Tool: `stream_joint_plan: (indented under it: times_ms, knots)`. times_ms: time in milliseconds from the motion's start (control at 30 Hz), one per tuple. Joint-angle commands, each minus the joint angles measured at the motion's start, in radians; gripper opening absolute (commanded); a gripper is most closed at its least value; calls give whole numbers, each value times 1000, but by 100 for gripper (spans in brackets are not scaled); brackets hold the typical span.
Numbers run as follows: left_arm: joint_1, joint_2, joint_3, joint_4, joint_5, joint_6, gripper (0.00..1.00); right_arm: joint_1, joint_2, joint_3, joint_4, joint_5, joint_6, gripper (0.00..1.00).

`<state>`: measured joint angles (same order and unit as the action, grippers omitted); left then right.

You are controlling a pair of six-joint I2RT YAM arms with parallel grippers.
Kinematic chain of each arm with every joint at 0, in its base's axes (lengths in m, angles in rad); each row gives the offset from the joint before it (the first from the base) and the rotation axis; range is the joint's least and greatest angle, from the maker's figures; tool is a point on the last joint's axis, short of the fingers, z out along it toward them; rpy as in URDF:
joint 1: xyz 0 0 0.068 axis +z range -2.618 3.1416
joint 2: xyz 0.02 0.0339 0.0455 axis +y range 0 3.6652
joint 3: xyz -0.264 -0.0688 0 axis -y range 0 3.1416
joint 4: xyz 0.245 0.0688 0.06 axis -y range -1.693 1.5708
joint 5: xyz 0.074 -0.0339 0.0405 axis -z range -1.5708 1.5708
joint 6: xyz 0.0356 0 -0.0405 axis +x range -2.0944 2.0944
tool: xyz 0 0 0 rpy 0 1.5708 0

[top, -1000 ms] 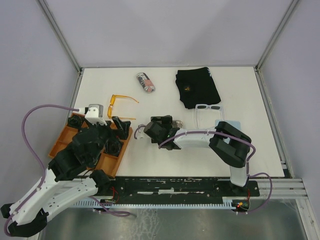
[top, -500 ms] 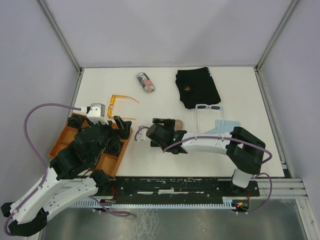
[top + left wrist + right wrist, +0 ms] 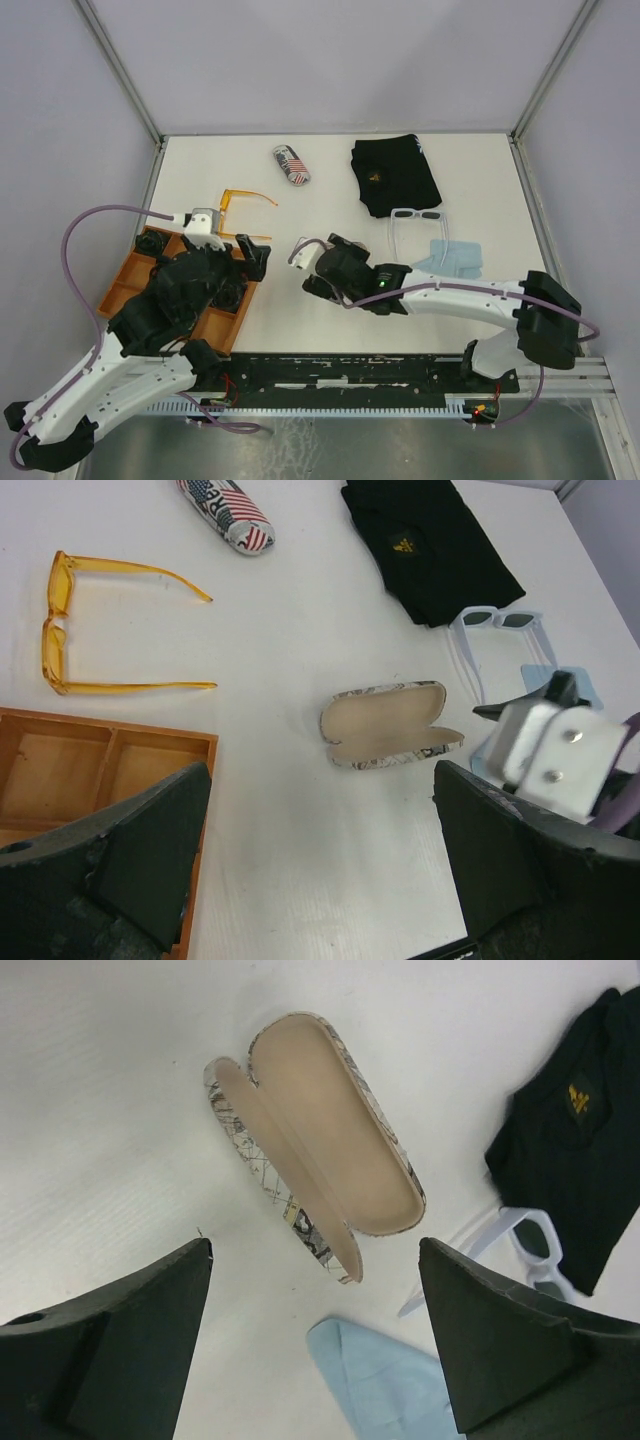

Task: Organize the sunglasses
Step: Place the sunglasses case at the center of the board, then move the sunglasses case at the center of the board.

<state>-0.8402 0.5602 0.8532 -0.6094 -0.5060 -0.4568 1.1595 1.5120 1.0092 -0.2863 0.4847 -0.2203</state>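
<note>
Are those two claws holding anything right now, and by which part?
Nothing is held. The left gripper and right gripper both stand open and empty; the right hangs above the open oval printed glasses case.

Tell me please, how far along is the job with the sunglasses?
Done: one case lies open and empty. In hand: nothing. The left claw and the right claw are both open and hold nothing; the right one is above the case. Left: the orange sunglasses and the white sunglasses both lie loose, arms unfolded, outside the case.
</note>
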Motion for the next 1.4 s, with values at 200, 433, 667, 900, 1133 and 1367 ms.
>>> stream_joint_plan:
  times_ms: [200, 433, 667, 900, 1133, 1367]
  knots:
    - [-2, 72, -63, 126, 108, -70, 99, -309, -249, -128, -23, -108, 682, 86]
    - [-2, 134, -95, 162, 157, -54, 100, -436, -169, -152, -11, -219, 774, 78]
    - [-2, 140, -138, 171, 148, -42, 100, -479, -11, -127, 105, -268, 780, 67]
    - [-2, 124, -161, 168, 168, -37, 99, -486, 83, -128, 211, -257, 791, 60]
    - [-2, 99, -177, 153, 150, -33, 99, -494, 134, -109, 254, -258, 789, 55]
    - [-2, 100, -173, 153, 153, -29, 97, -503, 163, -95, 267, -265, 781, 44]
